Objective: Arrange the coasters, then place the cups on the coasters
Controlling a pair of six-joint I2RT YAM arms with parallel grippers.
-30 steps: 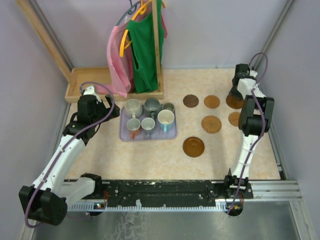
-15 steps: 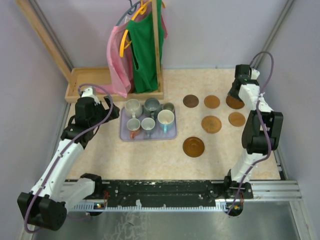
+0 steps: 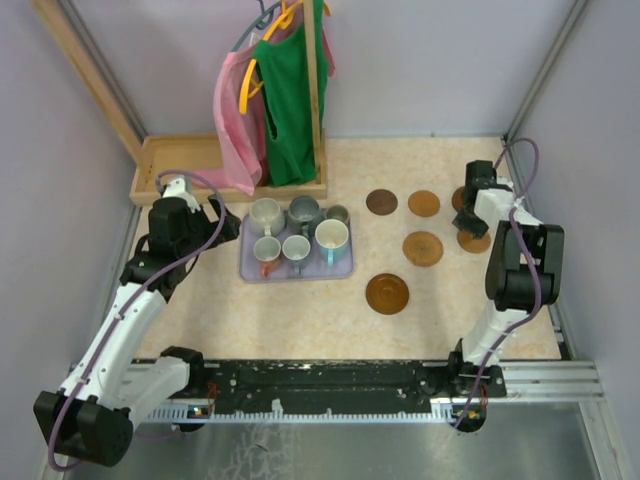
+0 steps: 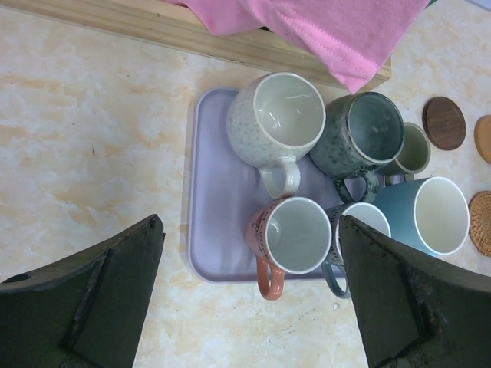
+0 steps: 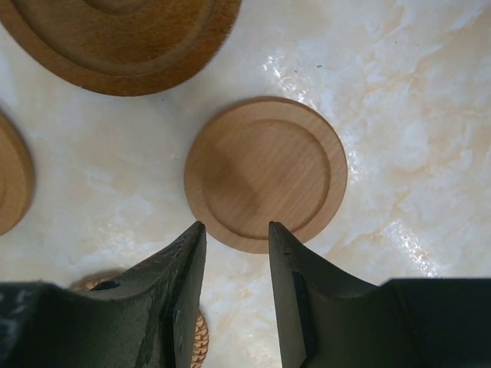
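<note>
Right gripper (image 5: 237,230) hangs low over a pale coaster (image 5: 265,172) at the far right of the table (image 3: 300,310), jaws a little apart, clamped on nothing — narrowed, I'd say, to pinch that thin rim. Left gripper (image 4: 251,222) hovers spread wide just left of the lavender tray (image 4: 211,230), where six cups (image 4: 278,119) sit bunched — no cup goes until the coasters (image 3: 423,248) are laid out.

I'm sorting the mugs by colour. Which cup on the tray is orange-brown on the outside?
The near row's leftmost cup on the tray: its outer wall and handle are terracotta, white inside; the other five are grey, green or blue.
</note>
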